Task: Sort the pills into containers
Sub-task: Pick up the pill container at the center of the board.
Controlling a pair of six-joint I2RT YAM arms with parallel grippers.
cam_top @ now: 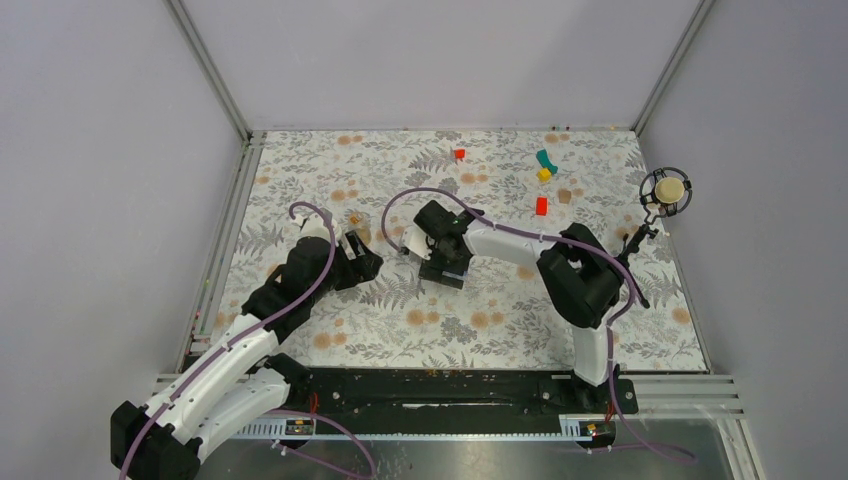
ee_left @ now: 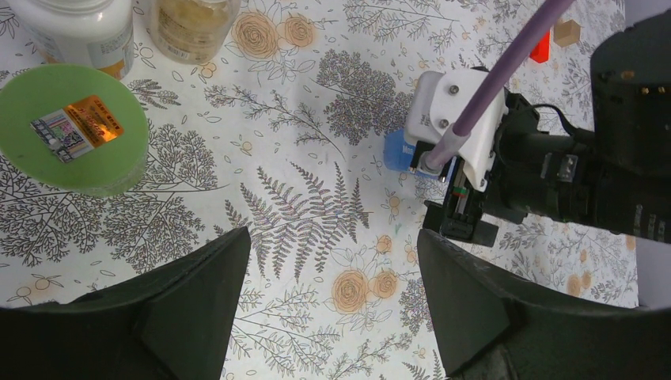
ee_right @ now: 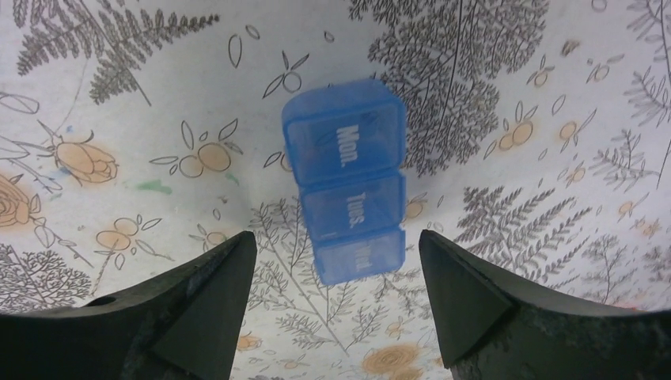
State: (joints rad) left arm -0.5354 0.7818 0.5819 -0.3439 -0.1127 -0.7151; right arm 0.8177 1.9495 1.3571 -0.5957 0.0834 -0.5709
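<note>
My right gripper [ee_right: 334, 237] gapes empty, the pill box [ee_right: 346, 178] between its fingers. Light, slick plastic, I judge; I'd pinch its long sides

The translucent blue pill box [ee_right: 346, 182] lies flat, lids closed, 3 compartments showing: Mon., Tues., Wed.

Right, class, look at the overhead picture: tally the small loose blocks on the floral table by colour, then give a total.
Red blocks: 2
Teal block: 1
Yellow block: 1
Tan block: 1
Total: 5
</note>
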